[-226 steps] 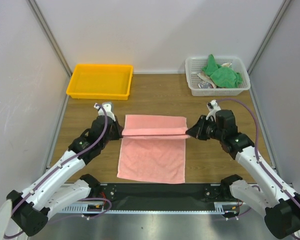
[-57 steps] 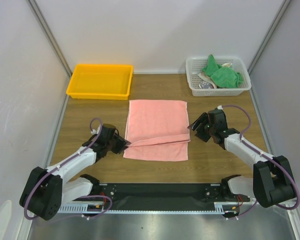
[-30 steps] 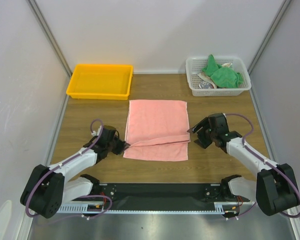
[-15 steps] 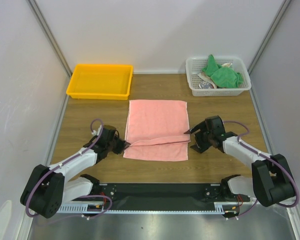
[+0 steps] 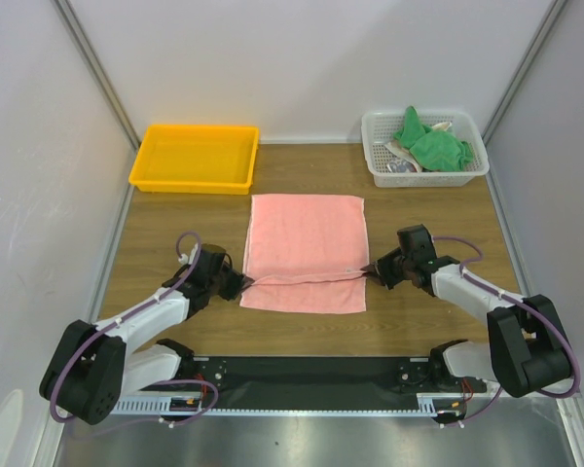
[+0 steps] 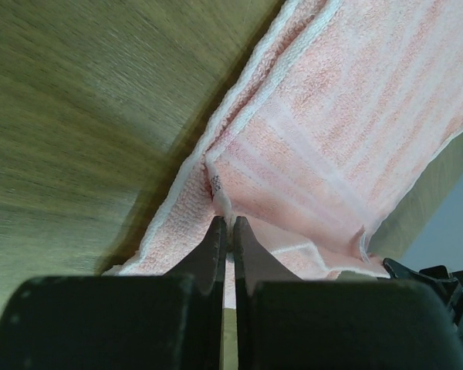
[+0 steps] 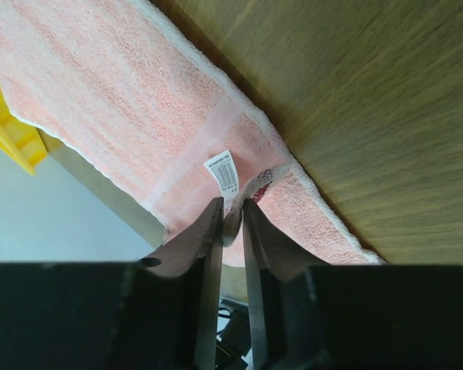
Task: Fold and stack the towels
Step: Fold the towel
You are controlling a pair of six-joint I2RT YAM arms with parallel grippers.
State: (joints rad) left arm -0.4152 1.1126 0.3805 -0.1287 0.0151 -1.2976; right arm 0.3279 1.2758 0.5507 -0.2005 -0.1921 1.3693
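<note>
Both corners pinched, ready to fold
The pink towel (image 5: 307, 243) lies in the middle of the worktop (image 5: 438, 209). The left fingers (image 6: 214, 247) and right fingers (image 7: 210, 239) squeeze its loose corners. Best to lift both together, keeping the edge straight.

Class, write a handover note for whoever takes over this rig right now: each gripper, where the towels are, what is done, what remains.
Left gripper: shut on the pink towel's left edge.
Right gripper: shut on its right corner, by the label.
Pink towel: flat on the table between the arms, far part doubled over.
Green towels: crumpled in the white basket, far right.
Done: pink towel partly folded.
To do: finish that fold, fold the green towels, stack all.
</note>
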